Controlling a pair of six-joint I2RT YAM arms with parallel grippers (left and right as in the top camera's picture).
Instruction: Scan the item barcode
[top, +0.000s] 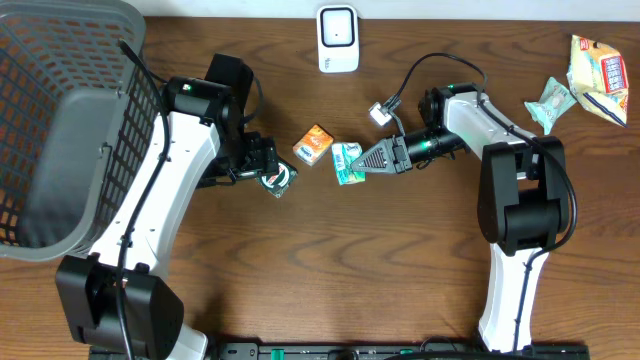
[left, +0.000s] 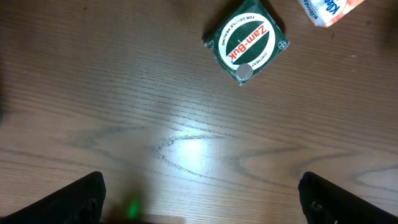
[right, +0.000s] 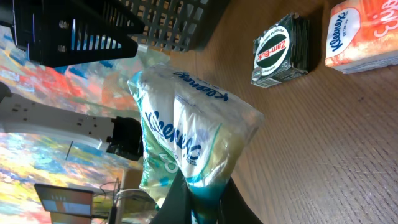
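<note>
The Kleenex pack (right: 196, 143) is clamped at one end by the closed right gripper (right: 199, 190) near the table's middle, presumably so its barcode can be turned toward the scanner (top: 338, 38). The left gripper (left: 199, 199) is held spread, empty, near the Zam-Buk box (left: 246, 42).

Two tissue packs (top: 313, 144) (top: 343, 158), one ointment box (left: 247, 40)

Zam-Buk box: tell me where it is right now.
In the overhead view the Zam-Buk box lies on the table left of centre, just off the open left hand, with the orange Kleenex pack nearest on its right.
</note>
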